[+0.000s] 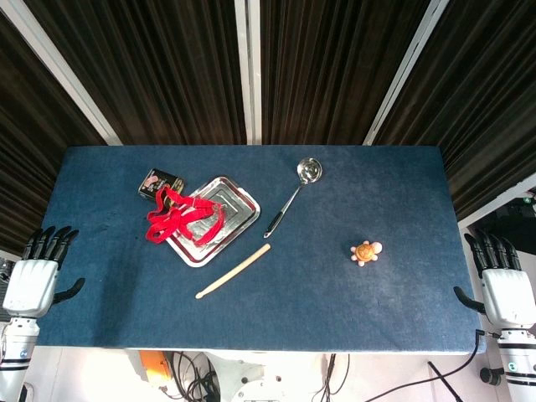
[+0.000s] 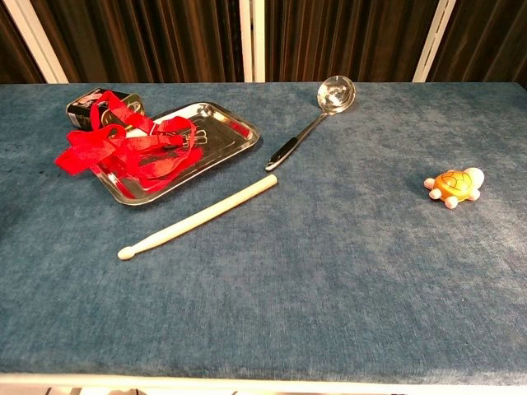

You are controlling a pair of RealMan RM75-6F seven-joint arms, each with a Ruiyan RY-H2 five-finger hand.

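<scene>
Head view: left hand [image 1: 33, 280] and right hand [image 1: 502, 289] parked at table [image 1: 402, 193] ends, fingers apart, nothing held. Toy turtle [image 1: 366, 252] nearest right hand, red strap nearest left. Step judged: pre-reach; approach required.

No legible text, even on the dark tin [image 2: 105, 108]

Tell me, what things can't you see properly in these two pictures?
- Small dark printed tin: chest view, the tangled red fabric strap covers part of it; its label is too small to read.
- Shiny metal rectangular tray: head view, the strap hides its left part.
- White left hand and white right hand: head view only; the chest view leaves them out.
</scene>
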